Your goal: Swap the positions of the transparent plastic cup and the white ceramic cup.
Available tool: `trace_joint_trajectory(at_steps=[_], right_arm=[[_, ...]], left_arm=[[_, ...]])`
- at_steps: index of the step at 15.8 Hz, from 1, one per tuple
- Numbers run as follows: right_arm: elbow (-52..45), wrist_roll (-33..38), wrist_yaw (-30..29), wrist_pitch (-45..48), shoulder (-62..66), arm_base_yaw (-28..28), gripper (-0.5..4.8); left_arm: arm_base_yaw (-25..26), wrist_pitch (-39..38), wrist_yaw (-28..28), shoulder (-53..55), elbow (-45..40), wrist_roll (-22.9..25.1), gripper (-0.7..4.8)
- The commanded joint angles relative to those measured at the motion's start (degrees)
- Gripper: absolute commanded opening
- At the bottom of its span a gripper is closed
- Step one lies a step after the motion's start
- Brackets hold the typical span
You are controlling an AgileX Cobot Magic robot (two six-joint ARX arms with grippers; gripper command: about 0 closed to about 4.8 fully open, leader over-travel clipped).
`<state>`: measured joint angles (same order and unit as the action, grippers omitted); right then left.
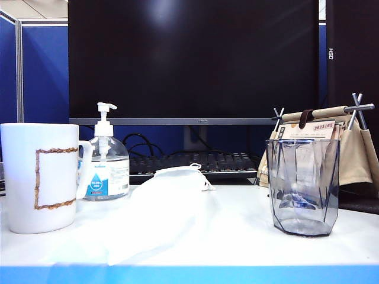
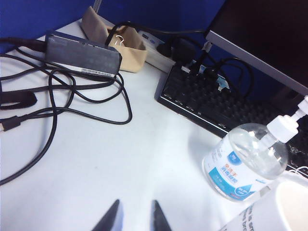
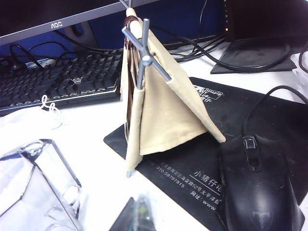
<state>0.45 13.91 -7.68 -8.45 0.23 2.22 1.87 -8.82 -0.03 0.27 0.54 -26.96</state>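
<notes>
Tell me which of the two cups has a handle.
The white ceramic cup, left of the face mask: side handle, brown rectangle outline. The transparent plastic cup is faceted and handleless.

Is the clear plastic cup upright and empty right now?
Upright: the clear plastic cup stands on its thick base on the table, mouth up. It looks empty; no liquid line shows through its walls.

Glossy white ceramic is seen on the white ceramic cup (image 1: 40, 177), clear faceted plastic on the transparent plastic cup (image 1: 302, 187), and soft matt cloth on the face mask (image 1: 172, 204).
</notes>
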Motion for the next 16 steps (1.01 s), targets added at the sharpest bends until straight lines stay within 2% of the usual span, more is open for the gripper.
trace_joint_trajectory(at_steps=[1,6,7,8,9,10,11,12,13,14,15,16], right_arm=[[-0.4,0.0,0.1,1.0,-0.1,0.1,0.03],[-0.4,0.1,-0.4,1.0,-0.1,0.1,0.03],[-0.4,0.2,-2.6,1.0,-0.1,0.1,0.03],[-0.4,1.2,-6.2,1.0,-0.1,0.1,0.15],[-0.4,2.3,-10.3,1.0,-0.1,0.1,0.75],[-0.4,2.9,-13.6,1.1,-0.1,0.1,1.55],[-0.4,3.1,-15.7,1.6,-0.1,0.1,1.81],[-0.3,3.1,-16.7,2.2,-0.1,0.1,1.81],[-0.3,3.1,-16.7,2.8,-0.1,0.1,1.81],[-0.3,3.6,-16.7,3.6,-0.1,0.1,1.81],[-0.3,4.6,-16.7,4.6,-0.1,0.1,1.81],[-0.3,5.4,-17.0,6.8,-0.1,0.1,1.81]], left_arm=[[0.0,0.4,0.2,0.0,0.1,0.0,0.84],[0.0,0.3,0.4,0.0,0.1,-0.1,0.85],[0.0,0.1,2.8,0.0,0.1,-0.8,0.84],[0.0,0.0,6.8,0.0,0.1,-2.7,0.85],[0.0,0.2,12.0,0.0,0.1,-5.0,0.85],[0.0,0.9,17.4,0.0,0.1,-6.1,0.85],[0.0,2.5,22.6,0.0,0.1,-6.5,0.86],[0.0,5.6,27.9,0.0,0.1,-6.5,0.90],[0.0,8.7,31.0,0.0,0.2,-7.5,1.22],[0.0,10.4,32.0,0.0,0.5,-10.1,1.90],[0.0,11.0,32.9,0.0,1.1,-12.3,2.83],[0.0,11.3,33.3,0.0,2.1,-15.7,4.05]])
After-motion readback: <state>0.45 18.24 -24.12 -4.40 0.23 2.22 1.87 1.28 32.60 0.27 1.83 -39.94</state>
